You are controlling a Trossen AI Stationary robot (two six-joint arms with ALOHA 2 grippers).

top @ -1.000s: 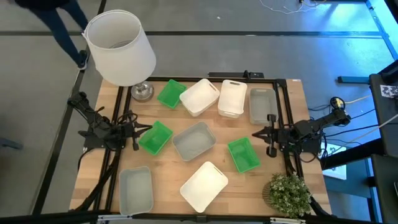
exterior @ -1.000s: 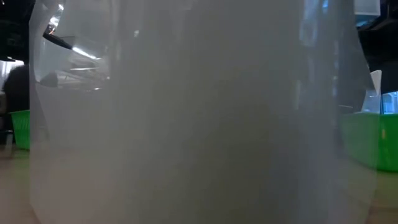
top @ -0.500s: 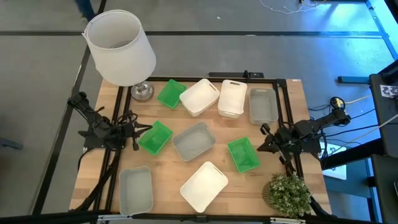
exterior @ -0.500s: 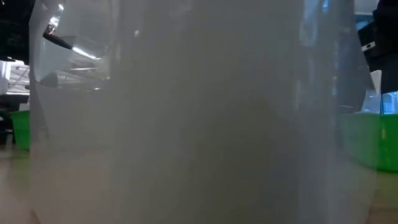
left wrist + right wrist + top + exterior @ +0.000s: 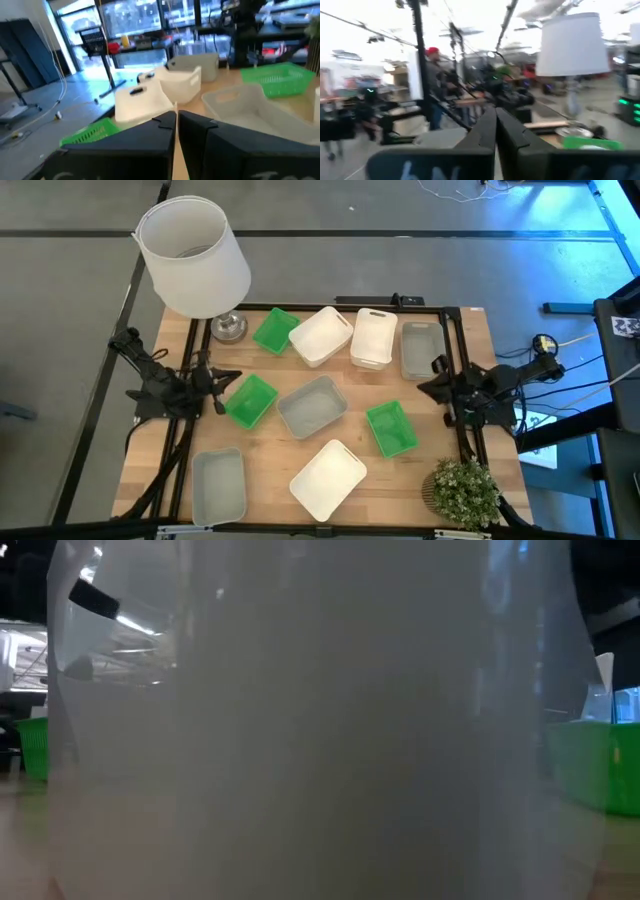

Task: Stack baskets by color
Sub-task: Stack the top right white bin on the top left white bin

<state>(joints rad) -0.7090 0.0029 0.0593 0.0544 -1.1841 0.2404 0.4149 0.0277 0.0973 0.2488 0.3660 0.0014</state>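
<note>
Wooden surface held scattered baskets beside the lampshade; left gripper and right gripper were both closed, empty.

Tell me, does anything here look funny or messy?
Yes. The nine baskets lie scattered at odd angles, none stacked. One grey basket sits skewed mid-table, and the front white basket is turned cornerwise.

Left gripper and right gripper hover, jaws closed, empty.

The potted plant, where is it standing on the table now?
In the high view, the potted plant stands at the table's near right corner, in front and to the right of the nearest green basket and below the right tool.
</note>
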